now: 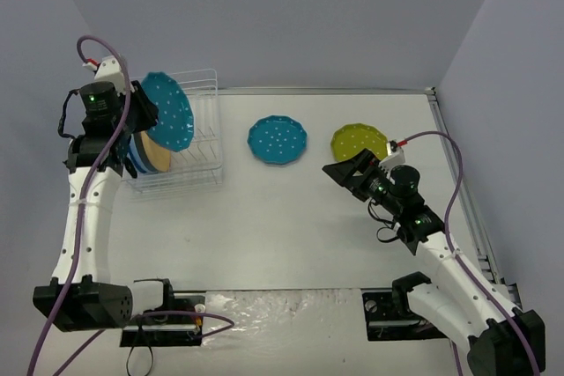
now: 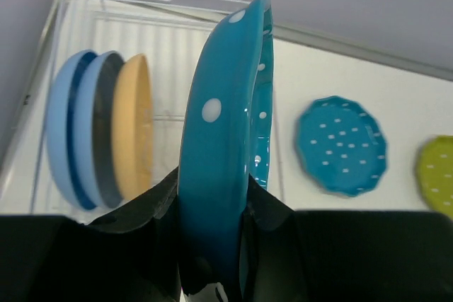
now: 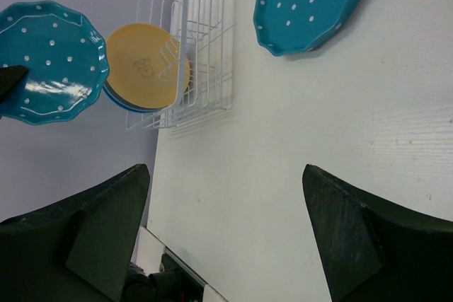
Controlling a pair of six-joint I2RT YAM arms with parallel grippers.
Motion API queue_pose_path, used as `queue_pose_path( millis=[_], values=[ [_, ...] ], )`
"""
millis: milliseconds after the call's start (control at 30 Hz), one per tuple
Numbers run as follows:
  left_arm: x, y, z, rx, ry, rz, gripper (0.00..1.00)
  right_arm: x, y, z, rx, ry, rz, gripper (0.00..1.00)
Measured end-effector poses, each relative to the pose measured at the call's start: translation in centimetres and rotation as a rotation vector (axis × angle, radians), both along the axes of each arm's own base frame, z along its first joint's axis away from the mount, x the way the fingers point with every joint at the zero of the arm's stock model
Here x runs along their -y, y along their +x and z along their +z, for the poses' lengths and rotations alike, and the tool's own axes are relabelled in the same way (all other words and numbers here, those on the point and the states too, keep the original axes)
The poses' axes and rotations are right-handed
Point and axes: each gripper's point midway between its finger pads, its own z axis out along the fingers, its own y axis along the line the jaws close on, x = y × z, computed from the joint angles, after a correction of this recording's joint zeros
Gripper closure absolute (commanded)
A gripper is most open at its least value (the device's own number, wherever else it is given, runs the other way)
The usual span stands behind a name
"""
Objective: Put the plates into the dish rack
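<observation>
Teal dotted plate (image 2: 226, 104) sits upright in left gripper (image 2: 212, 196) over rack (image 1: 198, 151).

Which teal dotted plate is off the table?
The plate held on edge by the left gripper over the rack; the other plate lies flat on the table.

Two light blue plates (image 2: 71, 132) and an orange-yellow plate (image 2: 131, 136) are standing on edge at the left end of the dish rack (image 1: 201, 143), while the slots to their right are lying open between raised wire sides. The left gripper (image 2: 212, 192) is pinching a teal dotted plate (image 2: 225, 125) upright, close by the standing plates. A second teal plate (image 1: 277, 140) and a lime green plate (image 1: 359, 140) are lying flat ahead of the wide-spread right gripper (image 3: 225, 175), leaving bare table (image 1: 264, 226) between them and the rack.
</observation>
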Motion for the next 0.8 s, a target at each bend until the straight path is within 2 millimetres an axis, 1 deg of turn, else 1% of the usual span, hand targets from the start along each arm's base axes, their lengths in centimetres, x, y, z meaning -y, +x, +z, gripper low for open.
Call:
queue_pose_path(
  millis=[167,267,333,433,567,800],
  values=[
    [-2.8,1.3,-3.0,-0.087,0.16,0.065,1.0,-0.1,0.3,-1.1,-0.029,-0.017,0.002,0.15],
    [-4.0,2.1,-4.7,-0.125,0.214,0.098,1.0,-0.1,0.4,-1.2,-0.031,-0.017,0.002,0.15],
    [-4.5,2.3,-5.4,-0.138,0.237,0.12,1.0,-0.2,0.5,-1.2,-0.029,-0.017,0.002,0.15],
    [-5.3,2.5,-6.0,-0.146,0.267,0.148,1.0,-0.3,0.8,-1.3,-0.027,-0.015,0.003,0.15],
    [-6.0,3.4,-6.1,-0.134,0.302,0.172,1.0,-0.4,1.0,-2.1,-0.041,-0.016,0.002,0.16],
    [-6.5,5.1,-7.3,-0.13,0.337,0.175,1.0,-0.4,1.1,-2.5,-0.052,-0.02,0.003,0.16]
  ],
)
